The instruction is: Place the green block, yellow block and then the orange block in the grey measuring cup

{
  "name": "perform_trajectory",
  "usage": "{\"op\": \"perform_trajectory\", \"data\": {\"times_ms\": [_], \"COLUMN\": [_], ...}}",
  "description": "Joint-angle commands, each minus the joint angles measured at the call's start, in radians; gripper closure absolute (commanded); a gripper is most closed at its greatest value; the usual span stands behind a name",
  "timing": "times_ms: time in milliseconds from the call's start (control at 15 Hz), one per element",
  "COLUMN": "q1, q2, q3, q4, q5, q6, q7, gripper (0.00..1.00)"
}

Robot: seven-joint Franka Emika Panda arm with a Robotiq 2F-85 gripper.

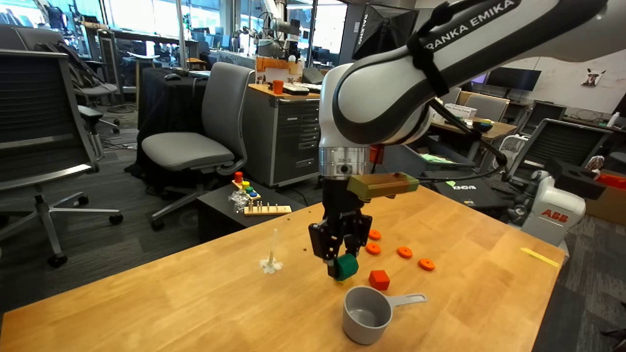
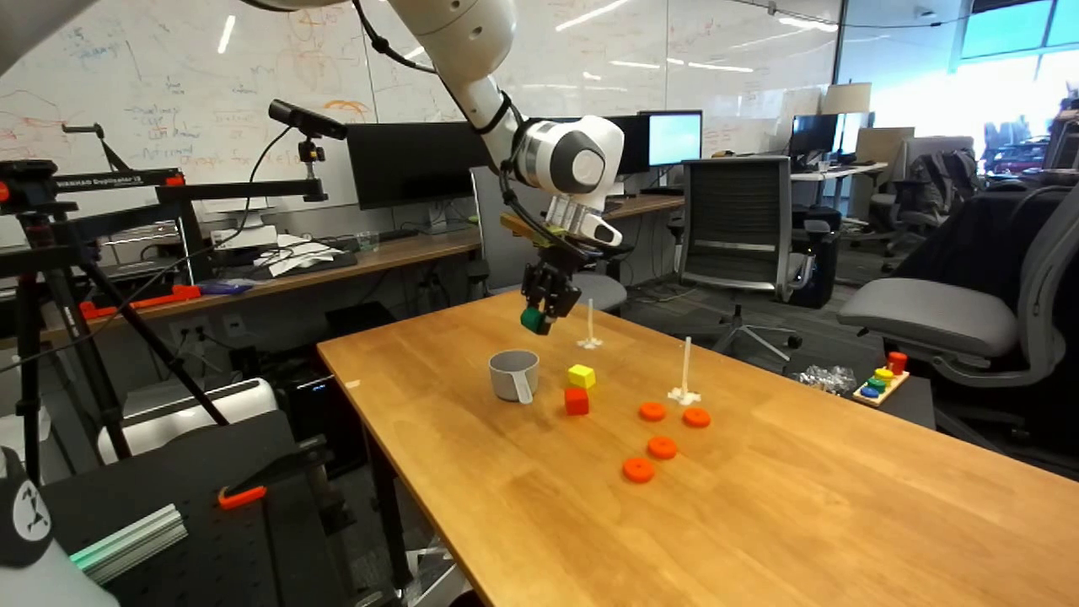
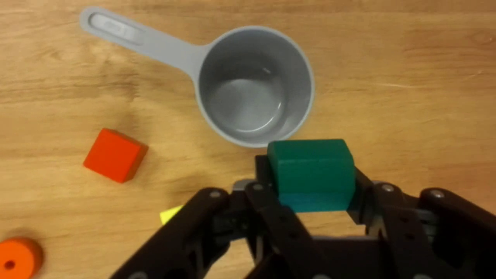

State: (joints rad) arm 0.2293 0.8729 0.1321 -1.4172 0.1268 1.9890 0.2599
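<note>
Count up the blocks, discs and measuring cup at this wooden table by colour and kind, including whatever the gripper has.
Green block: 1, held in the gripper
Yellow block: 1
Orange-red block: 1
Orange discs: 4
Grey measuring cup: 1
Total: 8

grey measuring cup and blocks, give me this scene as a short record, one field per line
claw: closed on the green block, above the table
grey measuring cup: upright on the table, no block seen inside
yellow block: on the table, mostly hidden behind the claw in the wrist view
red-orange block: on the table, near the yellow block but apart from it
orange discs: four, lying flat
pegs: two, upright, in an exterior view
</note>
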Motion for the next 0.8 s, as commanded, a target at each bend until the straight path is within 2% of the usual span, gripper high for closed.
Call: {"op": "perform_trajectory", "data": {"times_ms": [0,333,600,667,733], "q1": [-0.03,-0.043,-0.044,-0.037,-0.032], "q2": [-0.069,-0.122,-0.182,-0.193,-0.204], "q3": [0.035,0.03,0.018,0.01,0.003], "q4": [-0.129,-0.236,-0.325,-0.342,-0.362], "q5": [0.091,0.188,0.211,0.192,0.18], "q6": [0.044,0.044,0.083,0.089,0.106], "q7": [-0.026,0.005,0.008,0.008,0.004], "gripper": [0.81,0.81,0.81,0.31,0.3]}}
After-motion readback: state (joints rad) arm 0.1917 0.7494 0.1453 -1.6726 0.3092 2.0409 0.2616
